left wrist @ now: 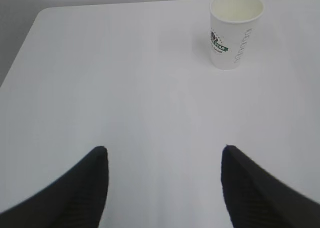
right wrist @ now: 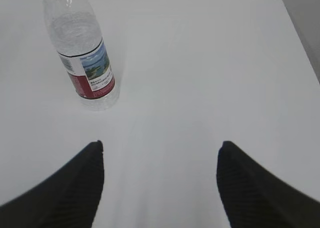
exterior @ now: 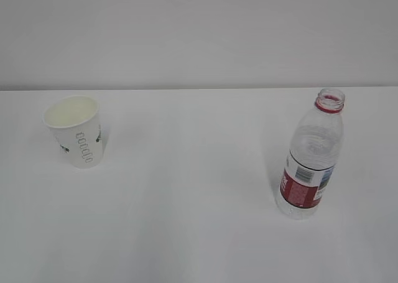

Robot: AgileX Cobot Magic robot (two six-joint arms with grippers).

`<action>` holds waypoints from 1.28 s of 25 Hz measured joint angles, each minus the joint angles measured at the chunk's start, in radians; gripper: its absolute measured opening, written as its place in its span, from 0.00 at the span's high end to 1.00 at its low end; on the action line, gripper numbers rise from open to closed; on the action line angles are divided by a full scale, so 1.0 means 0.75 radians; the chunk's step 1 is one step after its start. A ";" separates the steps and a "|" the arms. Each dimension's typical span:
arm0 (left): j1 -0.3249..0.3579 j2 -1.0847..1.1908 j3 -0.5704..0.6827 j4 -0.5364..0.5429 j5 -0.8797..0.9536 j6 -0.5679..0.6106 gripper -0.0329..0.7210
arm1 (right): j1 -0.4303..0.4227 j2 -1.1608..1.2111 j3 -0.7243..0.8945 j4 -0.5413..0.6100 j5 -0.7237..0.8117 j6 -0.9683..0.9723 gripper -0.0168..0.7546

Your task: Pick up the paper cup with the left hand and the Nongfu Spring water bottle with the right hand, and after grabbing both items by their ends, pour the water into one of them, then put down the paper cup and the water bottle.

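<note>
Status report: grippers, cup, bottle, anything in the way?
Both grippers open, empty. White paper cup upright, untouched. Clear ribbed plastic bottle upright, uncapped. Nothing in the way.

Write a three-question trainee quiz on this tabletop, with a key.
1. True or false: the Nongfu Spring water bottle still has its cap on.
2. What does the left gripper hold? A) the paper cup B) nothing C) the bottle
3. Fill in: in the right wrist view, the right gripper is open and the bottle stands ahead to its ____.

Key: 1 false; 2 B; 3 left.
</note>
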 joint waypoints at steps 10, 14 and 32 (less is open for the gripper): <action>-0.008 0.034 -0.043 -0.003 -0.127 0.002 0.27 | 0.000 0.000 -0.033 0.000 -0.051 0.027 0.28; -0.008 0.140 -0.051 0.005 -0.237 0.002 0.27 | 0.000 0.007 -0.072 0.002 -0.110 0.027 0.28; -0.008 0.577 -0.051 0.020 -0.894 0.002 0.27 | 0.000 0.371 -0.126 0.013 -0.598 0.027 0.28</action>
